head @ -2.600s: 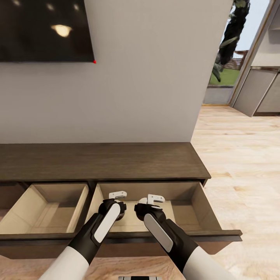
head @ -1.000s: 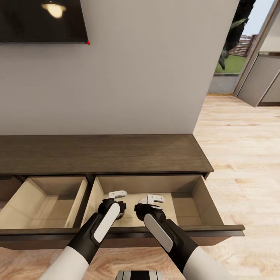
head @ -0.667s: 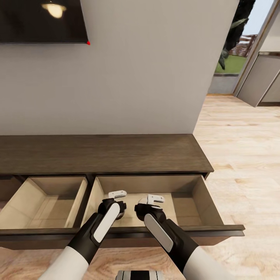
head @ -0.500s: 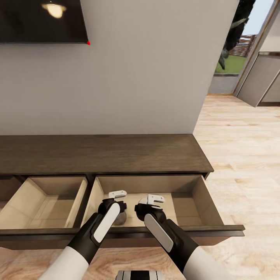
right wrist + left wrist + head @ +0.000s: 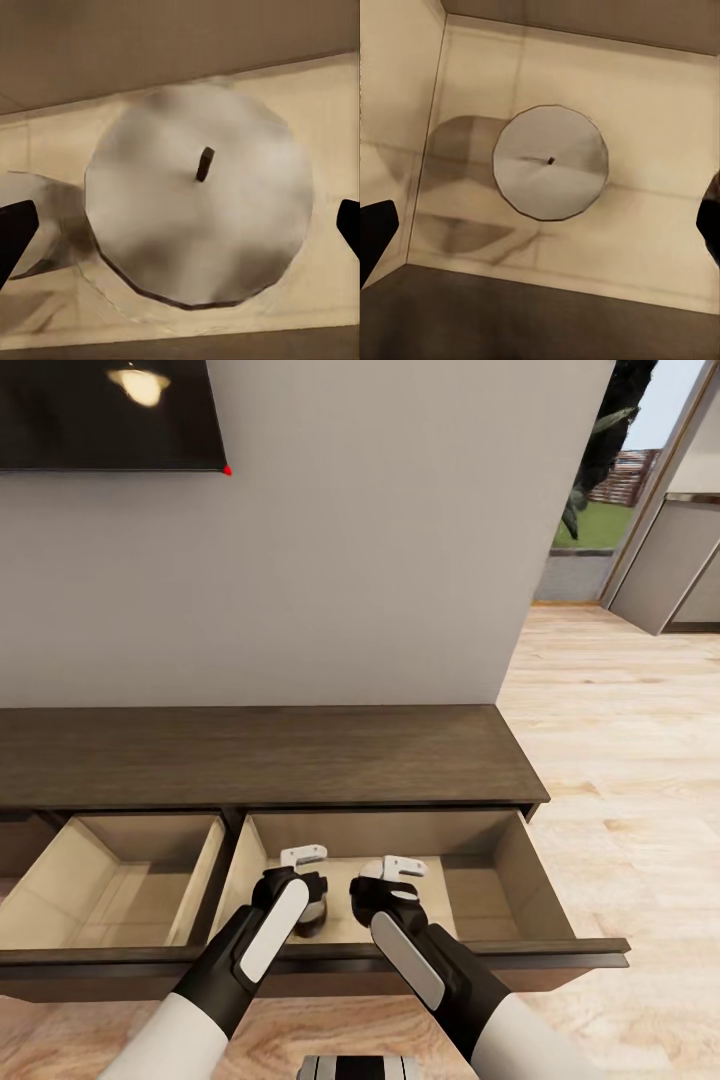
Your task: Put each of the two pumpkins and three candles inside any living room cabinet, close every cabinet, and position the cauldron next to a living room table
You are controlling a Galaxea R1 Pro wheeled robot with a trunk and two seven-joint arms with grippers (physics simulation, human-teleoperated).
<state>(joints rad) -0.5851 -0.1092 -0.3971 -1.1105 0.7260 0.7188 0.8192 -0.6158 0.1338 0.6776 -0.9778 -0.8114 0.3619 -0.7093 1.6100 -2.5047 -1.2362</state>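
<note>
Head view: both arms reach into the right-hand open drawer [image 5: 480, 890] of the cabinet [image 5: 260, 755], low in the frame's centre. The left gripper [image 5: 303, 857] hangs straight above a candle [image 5: 310, 918] standing on the drawer floor; the right gripper [image 5: 398, 867] sits just beside it to the right, its candle partly hidden beneath it. A second drawer [image 5: 110, 880] stands open at lower left.

Left wrist view: the pale candle [image 5: 550, 162] stands upright mid-frame, wick up, apart from both dark fingertips [image 5: 375, 236] at the frame's edges, so the jaws are spread wide and empty.

Right wrist view: another candle [image 5: 199, 232] looms large and upright, between widely parted fingertips [image 5: 13, 229]. I judge neither is gripped.
</note>
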